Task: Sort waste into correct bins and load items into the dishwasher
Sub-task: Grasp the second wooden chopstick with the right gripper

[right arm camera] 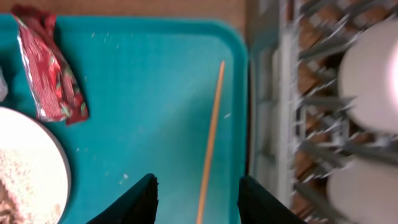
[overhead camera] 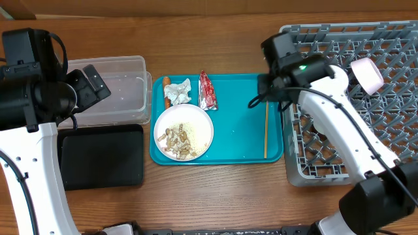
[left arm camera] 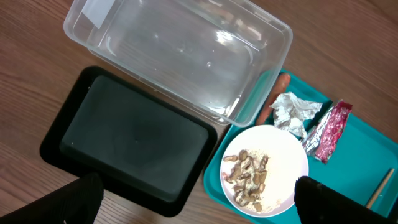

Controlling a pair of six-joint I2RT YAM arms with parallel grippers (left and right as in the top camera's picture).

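One plate (overhead camera: pixel 206 134), one wrapper (overhead camera: pixel 207 91), one napkin (overhead camera: pixel 180 92)

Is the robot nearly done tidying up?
Not yet. White dishes already sit in the dish rack. The right gripper hangs open over a chopstick. The napkin, red wrapper and plate of scraps wait on the teal tray; clear tub and black tray are empty.

The whole table (overhead camera: pixel 215 196) is seen straight down from overhead, with the teal tray (overhead camera: pixel 241 130) near mid-frame. The left wrist view is aimed down from fairly high, left of the teal tray; the clear tub (left arm camera: pixel 186 56), the black tray (left arm camera: pixel 130 143) and the teal tray's left part are taken in. The right wrist view is held close above the teal tray's right edge, beside the rack (right arm camera: pixel 287 93). The plate (left arm camera: pixel 286 155) and red wrapper (left arm camera: pixel 328 130) are shared by all three.
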